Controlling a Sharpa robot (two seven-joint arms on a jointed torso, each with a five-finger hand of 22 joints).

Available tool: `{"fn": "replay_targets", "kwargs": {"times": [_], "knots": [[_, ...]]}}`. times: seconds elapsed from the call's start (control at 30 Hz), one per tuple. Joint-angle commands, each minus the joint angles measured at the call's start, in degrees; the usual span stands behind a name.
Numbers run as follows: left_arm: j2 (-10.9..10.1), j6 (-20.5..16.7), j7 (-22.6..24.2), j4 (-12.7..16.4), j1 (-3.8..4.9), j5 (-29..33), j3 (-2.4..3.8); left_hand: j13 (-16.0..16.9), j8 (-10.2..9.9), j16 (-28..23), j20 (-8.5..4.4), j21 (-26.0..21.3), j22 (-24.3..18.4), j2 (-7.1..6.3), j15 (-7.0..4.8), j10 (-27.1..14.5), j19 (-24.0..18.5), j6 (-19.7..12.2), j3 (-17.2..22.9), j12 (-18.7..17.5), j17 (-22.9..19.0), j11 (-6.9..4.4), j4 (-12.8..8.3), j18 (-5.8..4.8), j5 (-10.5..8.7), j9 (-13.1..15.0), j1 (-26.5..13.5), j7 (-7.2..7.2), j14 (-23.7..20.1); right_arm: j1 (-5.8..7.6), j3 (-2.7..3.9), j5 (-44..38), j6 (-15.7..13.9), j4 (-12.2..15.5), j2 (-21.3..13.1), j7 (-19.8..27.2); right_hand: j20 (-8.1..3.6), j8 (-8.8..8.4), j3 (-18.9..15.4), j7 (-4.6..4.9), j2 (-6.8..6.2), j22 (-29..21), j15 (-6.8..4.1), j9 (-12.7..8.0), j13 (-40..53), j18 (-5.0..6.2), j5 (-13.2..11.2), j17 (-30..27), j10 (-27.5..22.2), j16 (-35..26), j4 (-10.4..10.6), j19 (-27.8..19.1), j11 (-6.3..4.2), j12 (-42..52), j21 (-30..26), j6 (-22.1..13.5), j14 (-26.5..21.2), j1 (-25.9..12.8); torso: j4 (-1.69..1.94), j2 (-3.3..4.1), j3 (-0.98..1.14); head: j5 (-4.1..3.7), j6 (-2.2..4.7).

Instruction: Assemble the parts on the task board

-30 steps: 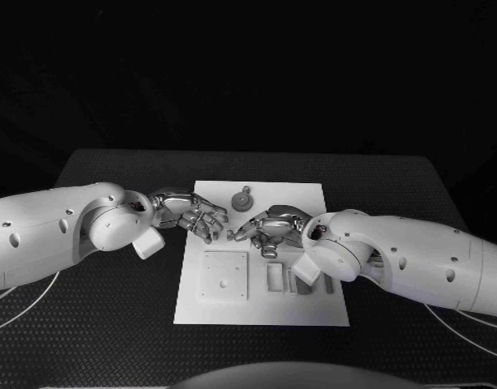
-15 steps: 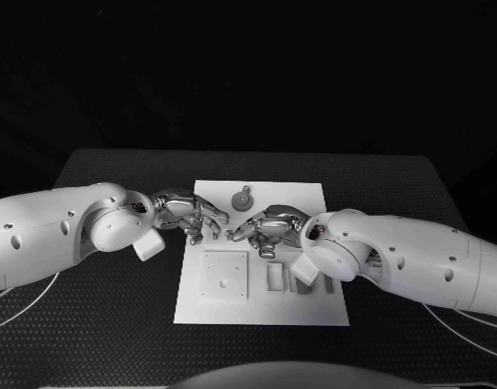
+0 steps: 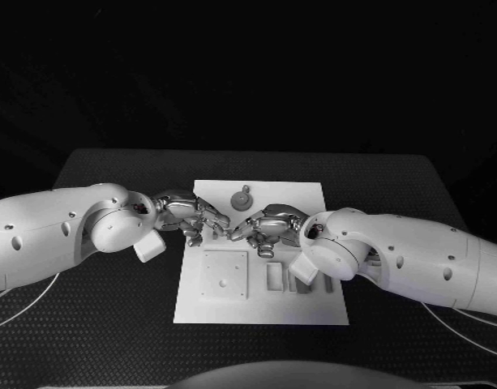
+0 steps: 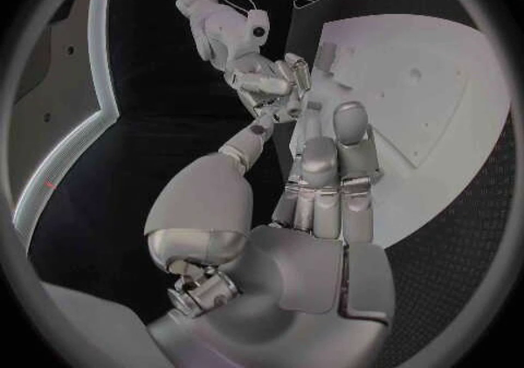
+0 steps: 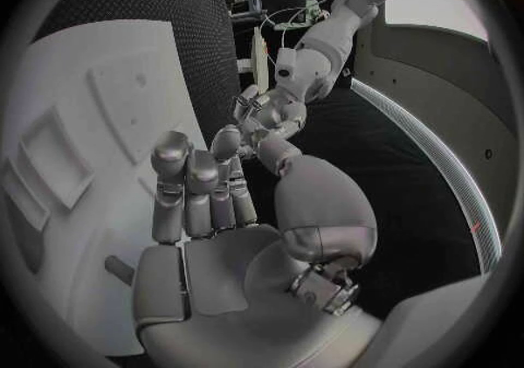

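The white task board [image 3: 304, 203] lies in the middle of the black table. A round part with a small knob [image 3: 242, 198] sits on its far half. Over the board's middle my left hand [image 3: 193, 215] and right hand [image 3: 269, 225] hover with their fingertips nearly meeting. In the left wrist view my left hand [image 4: 317, 184] has its fingers side by side over the board [image 4: 437, 97], thumb reaching toward the right hand [image 4: 265, 79]. The right wrist view shows the right hand [image 5: 208, 193] likewise, facing the left hand [image 5: 265, 114]. I cannot tell whether a small part is pinched between them.
On the board's near half sit a square plate with small holes [image 3: 224, 274] and narrow upright pieces in slots [image 3: 274, 278] under the right wrist. Black mat [image 3: 108, 324] surrounds the board. Cables trail off both table sides.
My left hand has moved right and curled its fingers in, closing the gap to the right hand. The right hand has barely shifted.
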Motion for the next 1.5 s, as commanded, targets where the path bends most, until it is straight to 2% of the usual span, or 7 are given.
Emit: {"fn": "replay_targets", "kwargs": {"times": [0.03,0.27,0.47,0.67,0.9,1.1,1.5], "knots": [[0.1,0.1,0.8,0.1,0.00,-0.7,0.03,-0.2,0.6,0.5,0.65,-0.1,0.1,0.17,0.43,-0.5,0.0,1.0,0.3,0.0,-0.3,0.29,-0.3,6.23,-0.17,0.2,0.7,0.38,-0.1,-0.04,0.06,-0.2,1.0,0.0,0.0,0.8,-0.31,0.20,-0.4,0.75,0.07,0.9,-0.39,0.1,-0.1,4.05,0.0,0.1,0.2,0.0,-0.1,0.1,-0.13,-0.3,0.2,1.2,0.1,0.6,0.04,-0.01,0.01,-0.03,-0.06],[0.2,1.9,1.2,-0.1,0.00,-0.8,0.03,-2.0,0.1,1.6,1.51,-0.4,0.3,0.49,1.28,-2.8,0.2,0.9,1.0,-0.2,-1.8,1.16,-1.1,7.01,-0.16,-0.2,0.9,0.94,-0.7,-0.05,0.28,-0.4,1.0,-0.3,0.1,0.8,-0.33,0.19,-0.4,0.74,0.10,0.9,-0.40,0.1,-0.1,4.05,0.0,0.1,0.2,0.0,-0.1,0.1,-0.14,-0.3,0.2,1.2,0.1,0.6,0.02,0.01,0.03,-0.07,-0.21],[0.3,2.7,2.2,-0.1,-0.01,-0.5,0.03,-3.4,0.0,2.4,2.01,-0.6,0.4,0.47,1.68,-3.5,0.4,1.2,1.2,0.0,-2.8,1.56,-1.7,7.58,-0.17,-0.5,0.8,0.50,-1.1,-0.05,0.33,-0.4,1.0,-0.8,0.2,0.7,-0.35,0.19,-0.4,0.74,0.11,0.9,-0.42,0.1,0.0,4.05,0.0,0.1,0.2,0.0,-0.1,0.1,-0.14,-0.3,0.2,1.2,0.1,0.7,0.02,-0.01,-0.02,-0.12,-0.25],[0.4,2.8,2.7,-0.1,-0.01,1.1,0.03,-4.3,-0.6,3.1,2.13,-0.6,0.6,0.17,1.71,-3.1,0.5,0.4,1.0,0.1,-3.6,1.57,-1.4,7.84,-0.22,-0.8,-0.2,0.50,-1.4,-0.05,0.34,-0.4,1.1,-0.8,0.3,0.8,-0.38,0.19,-0.4,0.73,0.11,0.9,-0.43,0.1,0.0,4.05,0.0,0.1,0.2,0.0,0.0,0.1,-0.15,-0.3,0.2,1.2,0.1,0.7,0.01,-0.01,-0.01,-0.10,-0.32],[0.4,3.6,2.8,-0.1,-0.01,1.1,0.03,-4.8,-0.7,3.5,2.10,-0.7,0.8,0.03,1.58,-2.5,0.6,0.2,1.2,0.2,-4.2,1.43,-1.7,7.95,-0.20,-0.9,0.1,0.60,-1.5,-0.05,0.43,-0.6,1.2,-0.8,0.3,0.8,-0.39,0.18,-0.4,0.73,0.12,0.9,-0.43,0.1,0.0,4.05,0.0,0.1,0.2,0.0,0.0,0.1,-0.15,-0.3,0.3,1.2,0.1,0.7,0.05,0.01,0.00,-0.42,-0.46],[0.4,3.0,2.8,-0.1,-0.01,0.9,0.03,-5.3,-0.7,3.9,2.07,-0.7,1.0,0.14,1.50,-2.2,0.6,0.2,1.7,0.1,-4.7,1.36,-2.2,7.94,-0.19,-1.0,0.8,0.78,-1.7,-0.05,0.48,-0.6,1.3,-0.8,0.4,0.8,-0.41,0.18,-0.5,0.73,0.14,0.9,-0.44,0.1,0.0,4.05,0.0,0.1,0.2,0.0,0.0,0.1,-0.16,-0.3,0.3,1.2,0.1,0.7,-0.01,-0.01,0.01,-0.29,-0.38],[0.4,3.8,2.8,0.1,-0.05,-0.3,0.03,-6.4,-0.5,5.3,1.83,-0.6,1.6,-0.78,1.17,-0.4,0.7,0.8,2.8,0.3,-6.6,0.99,-2.7,7.68,-0.16,-1.0,4.8,0.59,-2.0,-0.06,0.55,-0.6,1.4,-0.9,0.5,0.8,-0.45,0.17,-0.5,0.72,0.16,0.9,-0.46,0.2,0.0,4.05,0.0,0.1,0.2,0.0,0.0,0.1,-0.16,-0.3,0.3,1.2,0.1,0.8,0.03,-0.01,-0.03,-0.33,-0.67]]}}
